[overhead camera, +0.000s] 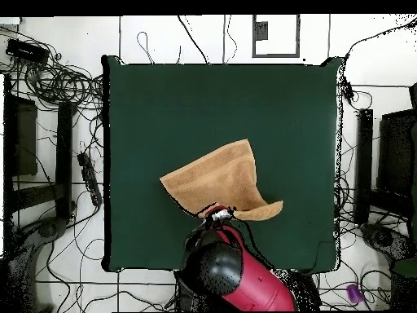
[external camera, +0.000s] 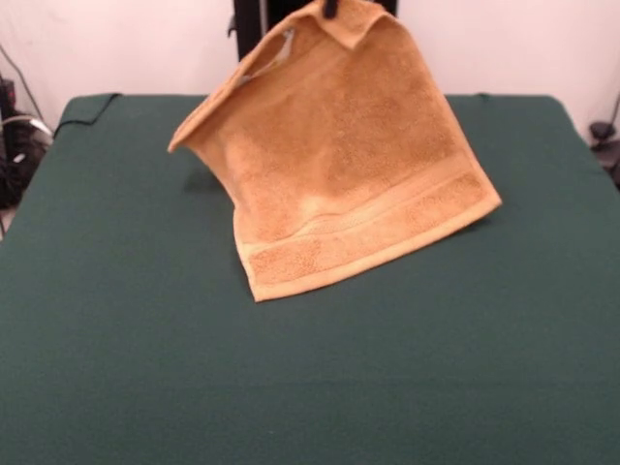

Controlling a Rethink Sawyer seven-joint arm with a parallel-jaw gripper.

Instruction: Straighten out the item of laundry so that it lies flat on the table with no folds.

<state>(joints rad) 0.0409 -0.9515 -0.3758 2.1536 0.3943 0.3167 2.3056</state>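
Green table (external camera: 116, 368) with towel (external camera: 339, 165) lifted by one corner at upper centre of the front view.
Tool (external camera: 330, 10) pinches that top corner; the lower hem touches the table. Likely risk: letting go from this height would crumple the towel into folds. No containers are present.

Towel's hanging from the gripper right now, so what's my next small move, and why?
Probably draw the gripper back toward the robot's base while lowering. The towel hangs from its pinched top edge, only its bottom band rests on the table, and one corner curls forward. Dragging back should let it lay down flat instead of bunching.
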